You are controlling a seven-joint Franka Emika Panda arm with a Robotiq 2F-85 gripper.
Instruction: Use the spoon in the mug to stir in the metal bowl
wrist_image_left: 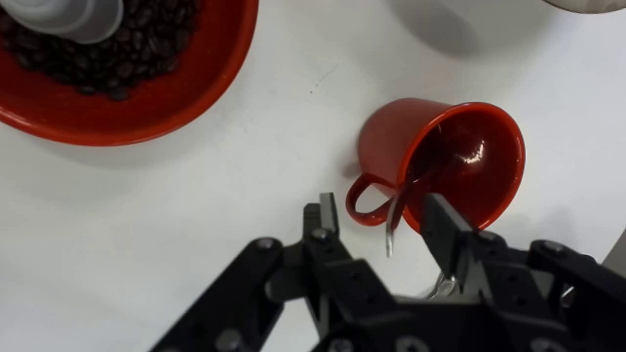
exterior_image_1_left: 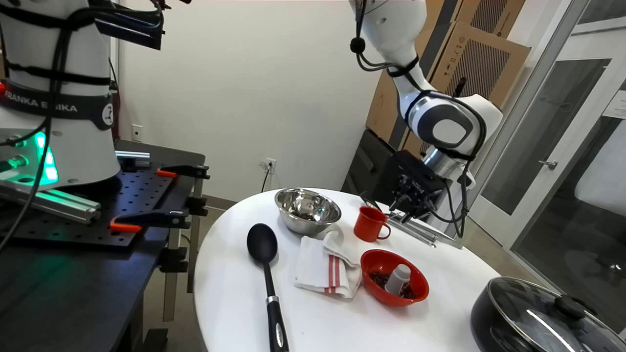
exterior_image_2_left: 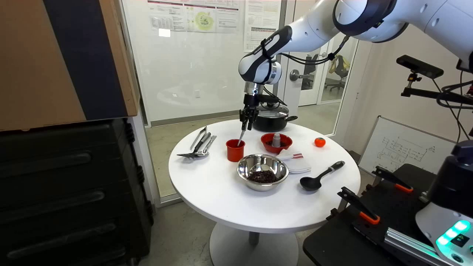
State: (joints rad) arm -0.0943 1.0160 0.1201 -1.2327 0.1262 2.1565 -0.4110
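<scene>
The red mug (exterior_image_1_left: 368, 223) stands upright on the white table in both exterior views (exterior_image_2_left: 235, 153) and in the wrist view (wrist_image_left: 389, 139). A thin silvery spoon (exterior_image_2_left: 241, 137) leans in it, its handle sticking up over the rim near the mug's handle (wrist_image_left: 395, 215). Its head is hidden inside the mug. My gripper (wrist_image_left: 380, 200) is open above the mug, with the spoon's handle end between its fingers, touching neither. The gripper also shows in both exterior views (exterior_image_1_left: 406, 210) (exterior_image_2_left: 245, 126). The metal bowl (exterior_image_1_left: 303, 224) holds dark beans and stands beside the mug (exterior_image_2_left: 261, 187); its edge shows in the wrist view (wrist_image_left: 589, 6).
A red bowl (exterior_image_1_left: 386, 297) with beans and a pale cup stands near the mug (wrist_image_left: 215, 73). A folded cloth (exterior_image_1_left: 313, 266), a large black spoon (exterior_image_1_left: 262, 243), a lidded pot (exterior_image_2_left: 269, 124), metal utensils (exterior_image_2_left: 201, 144) and a tomato (exterior_image_2_left: 319, 142) are on the table.
</scene>
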